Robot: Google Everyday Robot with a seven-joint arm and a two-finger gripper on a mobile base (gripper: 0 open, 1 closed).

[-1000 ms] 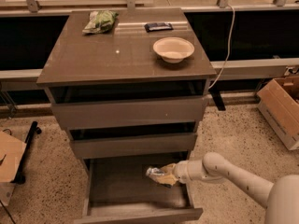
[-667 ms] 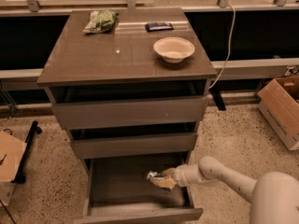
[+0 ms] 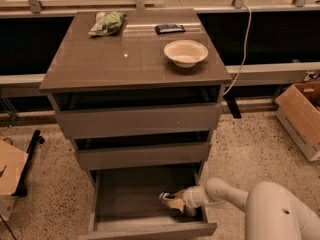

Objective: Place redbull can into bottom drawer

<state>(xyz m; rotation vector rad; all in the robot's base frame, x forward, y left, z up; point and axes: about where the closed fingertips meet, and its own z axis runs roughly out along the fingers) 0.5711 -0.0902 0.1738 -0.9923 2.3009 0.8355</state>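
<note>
The redbull can [image 3: 166, 197] is low inside the open bottom drawer [image 3: 125, 196], near its right front corner. It is being released by the claw [image 3: 175, 204], whose fingers are opening around it. The step in hand is the placing itself. Next, I judge, the claw must finish releasing the can and withdraw without catching the middle drawer [image 3: 145, 155] above.

The bottom drawer [image 3: 131, 195] stands pulled out toward the near side. The gripper [image 3: 173, 203] reaches into its right part from the right, releasing the redbull can [image 3: 165, 197] low over the drawer floor. On the cabinet top [image 3: 100, 64] sit a white bowl [image 3: 186, 52], a green bag [image 3: 107, 23] and a black packet [image 3: 169, 28].
</note>
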